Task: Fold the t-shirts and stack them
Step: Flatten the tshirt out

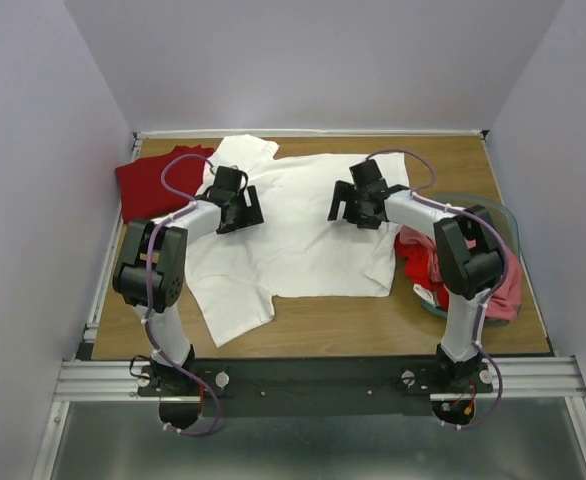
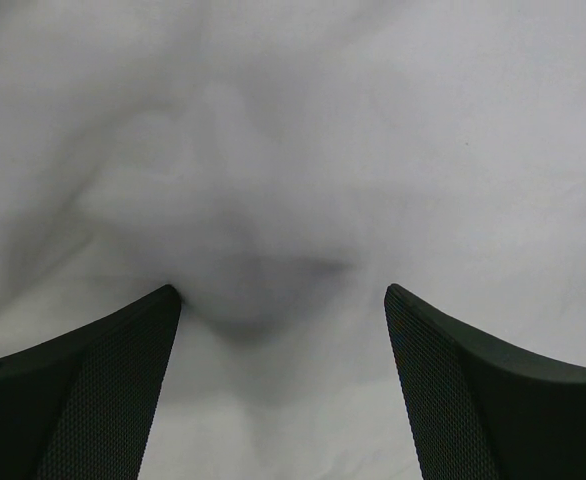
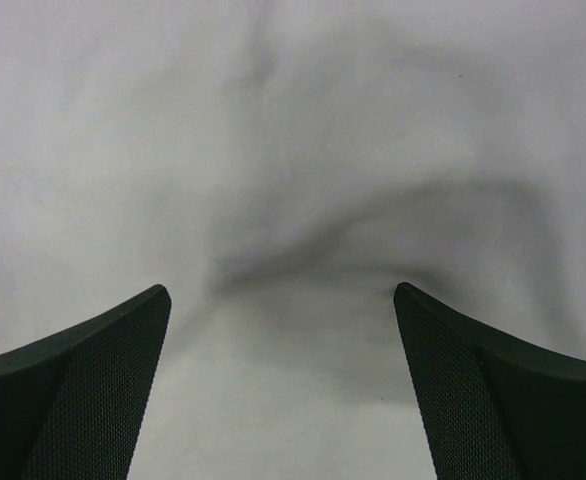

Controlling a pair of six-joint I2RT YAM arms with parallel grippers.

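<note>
The table (image 1: 373, 320) was taken up mostly by the large white t-shirt (image 1: 303, 250), which was spread flat across its middle, sleeves out to the left and no fold yet made in it. On the right, a teal bin (image 1: 505, 218) was seen with a heap of red and pink t-shirts (image 1: 420, 262) crumpled in it and spilling over its near rim; none of these had been laid out. At the back left corner a dark red t-shirt (image 1: 153, 185) was lying partly under the white one's edge. It may have been folded already, though this could not be settled from above.

The left gripper (image 2: 278, 295) and the right gripper (image 3: 281, 290) were held low over the upper part of the white shirt, well apart from each other. Both were spread wide with only rumpled white cloth between the jaws, and nothing was gripped by either.

The task was judged to be at an early stage: at most one shirt done, no stack visibly built, the white shirt about to be folded, and the binned shirts left to do.
</note>
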